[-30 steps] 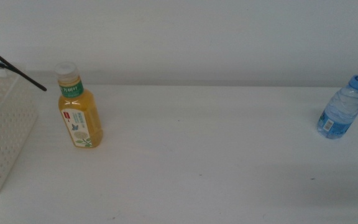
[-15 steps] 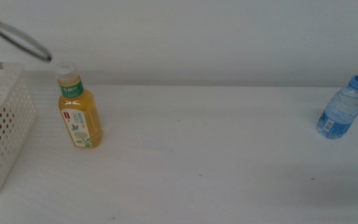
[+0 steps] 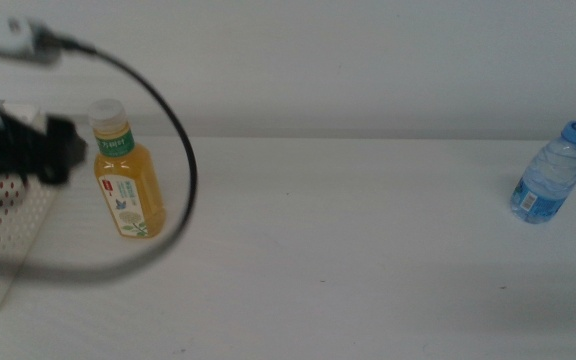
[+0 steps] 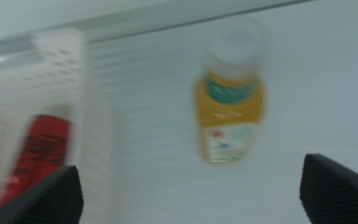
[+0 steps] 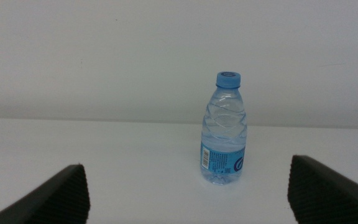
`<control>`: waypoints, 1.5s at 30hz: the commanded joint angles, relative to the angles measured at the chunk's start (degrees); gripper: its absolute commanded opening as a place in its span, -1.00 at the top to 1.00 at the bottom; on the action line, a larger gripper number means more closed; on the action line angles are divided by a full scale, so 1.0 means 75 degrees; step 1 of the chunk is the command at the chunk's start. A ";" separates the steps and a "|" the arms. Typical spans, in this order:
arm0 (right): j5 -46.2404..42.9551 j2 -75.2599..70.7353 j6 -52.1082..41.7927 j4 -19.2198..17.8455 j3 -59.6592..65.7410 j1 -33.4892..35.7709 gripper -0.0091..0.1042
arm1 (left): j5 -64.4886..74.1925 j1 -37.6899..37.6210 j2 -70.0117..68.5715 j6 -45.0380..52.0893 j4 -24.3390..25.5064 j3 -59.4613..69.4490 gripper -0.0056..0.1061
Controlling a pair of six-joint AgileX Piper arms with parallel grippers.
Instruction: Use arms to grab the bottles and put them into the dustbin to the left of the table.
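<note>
Here my left hand hung open over the desk's left edge; yellow bottle looked full, heavy, slick, best gripped mid-body.

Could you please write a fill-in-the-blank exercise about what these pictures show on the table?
1. The red soda can lies inside the white perforated plastic ____.
2. The yellow drink bottle with the white cap stands ____ on the white table.
3. The small clear water bottle has a cap of ____ colour.
4. The left gripper and the right gripper both have their jaws ____.

Missing words: basket; upright; blue; open
</note>
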 commanded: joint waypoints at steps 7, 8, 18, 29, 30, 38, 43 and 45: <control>-0.0019 -0.0289 -0.0040 -0.0031 0.0343 -0.0047 -0.66 | -0.4249 -0.0784 -0.1123 -0.0160 -0.0596 0.3297 -0.78; -0.0019 -0.0289 -0.0040 -0.0031 0.0343 -0.0047 -0.66 | -0.4801 -0.0848 -0.1161 -0.0180 -0.0613 0.3663 -0.78; -0.0019 -0.0289 -0.0040 -0.0031 0.0343 -0.0047 -0.66 | -0.7154 -0.0957 -0.1132 -0.0180 -0.0614 0.5291 -0.78; -0.0019 -0.0289 -0.0040 -0.0031 0.0343 -0.0047 -0.66 | -1.0338 -0.0941 0.1173 -0.0492 -0.0788 0.5702 -0.78; -0.0019 -0.0289 -0.0040 -0.0031 0.0343 -0.0047 -0.66 | -1.0738 -0.0941 0.1397 -0.0584 -0.0770 0.5702 -0.78; -0.0019 -0.0289 -0.0040 -0.0031 0.0343 -0.0047 -0.66 | -1.3006 -0.0941 0.3435 -0.0715 -0.0874 0.5423 -0.78; -0.0019 -0.0289 -0.0040 -0.0031 0.0343 -0.0047 -0.66 | -1.3128 -0.0941 0.4217 -0.0815 -0.0809 0.4944 -0.78; -0.0019 -0.0289 -0.0040 -0.0031 0.0343 -0.0047 -0.66 | -1.3128 -0.0941 0.4421 -0.0815 -0.0809 0.4765 -0.78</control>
